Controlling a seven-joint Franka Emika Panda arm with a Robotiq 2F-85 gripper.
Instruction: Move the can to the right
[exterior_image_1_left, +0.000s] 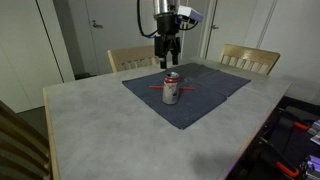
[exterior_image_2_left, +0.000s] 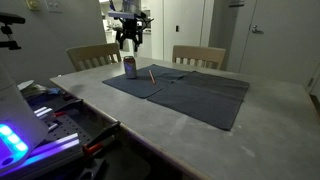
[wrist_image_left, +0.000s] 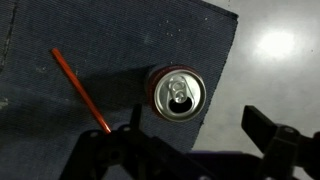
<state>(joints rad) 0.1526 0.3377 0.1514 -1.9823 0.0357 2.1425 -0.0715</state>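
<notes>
The can (exterior_image_1_left: 171, 89) stands upright on the dark blue cloth (exterior_image_1_left: 205, 95), silver-white with red markings. It also shows in an exterior view (exterior_image_2_left: 129, 68) and from above in the wrist view (wrist_image_left: 177, 93), where its metallic top with the opening is visible. My gripper (exterior_image_1_left: 167, 60) hangs above the can, apart from it, with fingers spread and nothing between them. It shows above the can in an exterior view (exterior_image_2_left: 128, 42) too. In the wrist view the fingers (wrist_image_left: 195, 135) are open, with the can lying ahead of them.
A thin red stick (wrist_image_left: 80, 90) lies on the cloth beside the can, seen too in an exterior view (exterior_image_2_left: 151, 73). The grey table (exterior_image_1_left: 100, 125) has two wooden chairs (exterior_image_1_left: 248, 58) at its far side. Cluttered equipment (exterior_image_2_left: 60, 115) sits past a table edge.
</notes>
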